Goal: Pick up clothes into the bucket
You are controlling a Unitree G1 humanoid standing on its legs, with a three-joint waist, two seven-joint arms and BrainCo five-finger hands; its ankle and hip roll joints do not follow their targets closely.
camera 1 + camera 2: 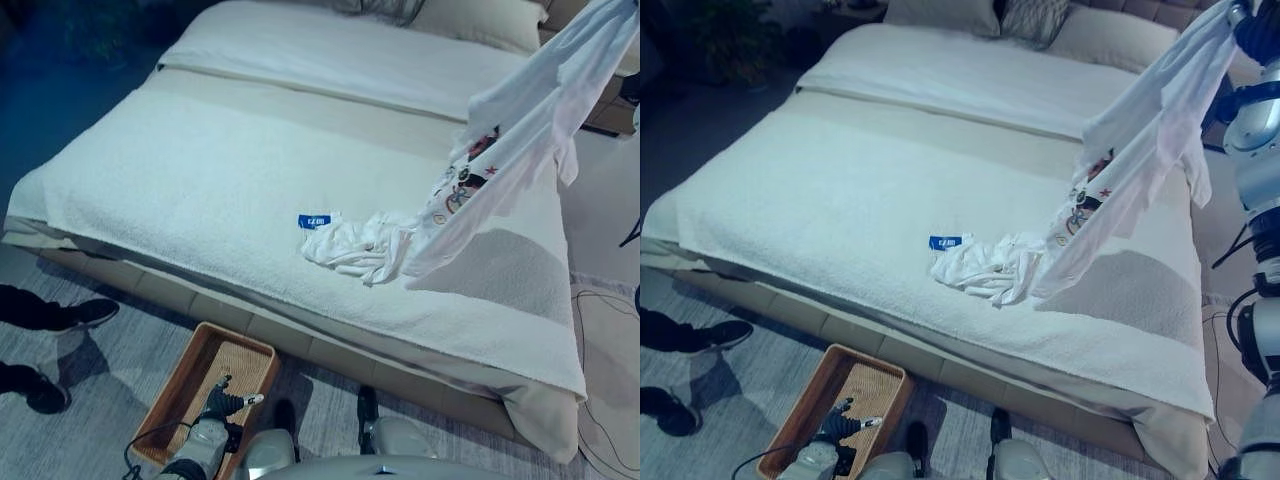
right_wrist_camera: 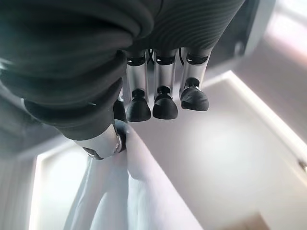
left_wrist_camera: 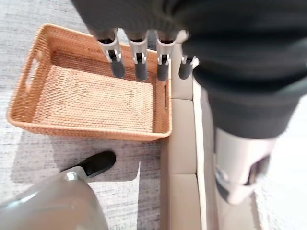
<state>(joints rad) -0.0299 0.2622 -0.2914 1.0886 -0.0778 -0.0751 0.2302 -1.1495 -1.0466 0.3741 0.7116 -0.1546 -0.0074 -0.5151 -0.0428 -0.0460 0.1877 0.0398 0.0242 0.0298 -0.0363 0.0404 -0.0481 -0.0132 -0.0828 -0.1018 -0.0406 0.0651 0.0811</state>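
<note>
- Fingers point(image 2: 165, 103) of the right hand point(image 2: 96, 96) are curling down while the thumb is pinching one white garment point(image 1: 1140, 140), holding it high at the far right of the bed point(image 1: 840, 200).
- The garment's lower end is trailing onto the bedcover, next to a separate crumpled white cloth lying beside one small blue tag point(image 1: 945, 241).
- The left hand point(image 3: 144, 62) is hanging with straight, parted fingers over one wicker basket point(image 3: 86, 129), touching nothing.
- The basket is sitting on the floor at the near left, holding no clothes.
- Two dark shoes point(image 1: 90, 313) of a person are showing at the left.
</note>
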